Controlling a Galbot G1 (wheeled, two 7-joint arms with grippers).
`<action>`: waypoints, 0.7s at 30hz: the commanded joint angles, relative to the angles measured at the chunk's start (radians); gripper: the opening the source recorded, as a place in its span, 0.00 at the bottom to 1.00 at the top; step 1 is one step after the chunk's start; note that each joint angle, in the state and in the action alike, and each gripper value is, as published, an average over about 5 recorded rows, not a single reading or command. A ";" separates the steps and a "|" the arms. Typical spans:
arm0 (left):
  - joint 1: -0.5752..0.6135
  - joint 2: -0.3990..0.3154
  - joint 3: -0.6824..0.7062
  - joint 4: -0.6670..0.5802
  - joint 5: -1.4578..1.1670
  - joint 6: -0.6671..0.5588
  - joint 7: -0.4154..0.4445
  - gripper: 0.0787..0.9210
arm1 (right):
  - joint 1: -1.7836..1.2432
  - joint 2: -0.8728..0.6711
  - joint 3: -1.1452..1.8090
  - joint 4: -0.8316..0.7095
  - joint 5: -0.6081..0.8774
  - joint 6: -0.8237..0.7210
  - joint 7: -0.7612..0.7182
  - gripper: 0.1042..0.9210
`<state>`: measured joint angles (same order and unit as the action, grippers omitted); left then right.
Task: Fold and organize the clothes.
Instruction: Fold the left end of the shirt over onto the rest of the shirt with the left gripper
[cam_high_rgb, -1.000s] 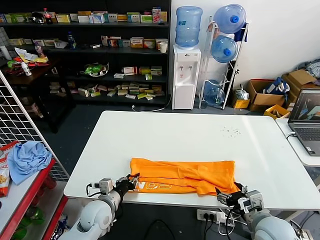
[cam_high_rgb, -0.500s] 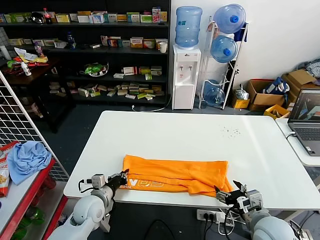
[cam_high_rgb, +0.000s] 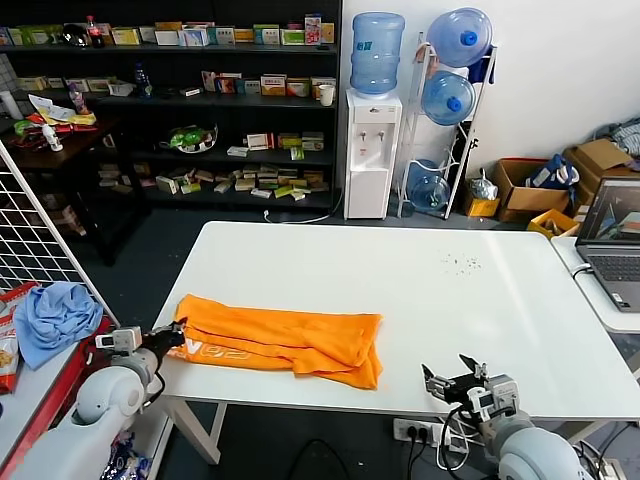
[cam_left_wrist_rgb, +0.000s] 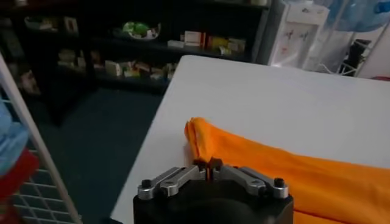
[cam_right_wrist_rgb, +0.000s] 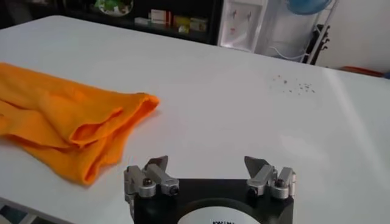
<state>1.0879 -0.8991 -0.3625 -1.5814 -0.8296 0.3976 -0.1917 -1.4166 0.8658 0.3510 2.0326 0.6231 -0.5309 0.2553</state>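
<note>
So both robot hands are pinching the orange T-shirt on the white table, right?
Not quite. Only the left gripper is pinching the orange T-shirt on the white table. The right gripper is open and holds nothing, with the shirt lying apart from it; the right wrist view shows this.

T-shirt (cam_high_rgb: 280, 343) dragged leftward; right gripper (cam_high_rgb: 452, 381) open

One orange T-shirt (cam_high_rgb: 280, 342) lies on one white table (cam_high_rgb: 420, 290). Two grippers show: the left gripper (cam_high_rgb: 178, 332) and the right gripper (cam_high_rgb: 447, 376). One light blue cloth (cam_high_rgb: 55, 318) sits apart. Three water bottles (cam_high_rgb: 378, 52) stand by one dispenser (cam_high_rgb: 371, 155). One laptop (cam_high_rgb: 612, 245) shows.
</note>
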 joint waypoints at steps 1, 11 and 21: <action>0.003 0.086 -0.067 -0.032 -0.030 0.003 -0.029 0.04 | 0.011 0.006 -0.005 0.000 -0.007 0.006 0.003 0.88; 0.041 -0.044 0.074 -0.336 -0.074 0.017 -0.146 0.04 | -0.024 0.015 0.024 0.009 -0.043 0.023 0.011 0.88; 0.021 -0.176 0.252 -0.381 -0.044 0.012 -0.204 0.04 | -0.054 0.039 0.045 -0.005 -0.074 0.036 0.008 0.88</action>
<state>1.1100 -0.9538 -0.2711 -1.8439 -0.8913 0.4138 -0.3286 -1.4541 0.8941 0.3856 2.0325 0.5700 -0.5007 0.2652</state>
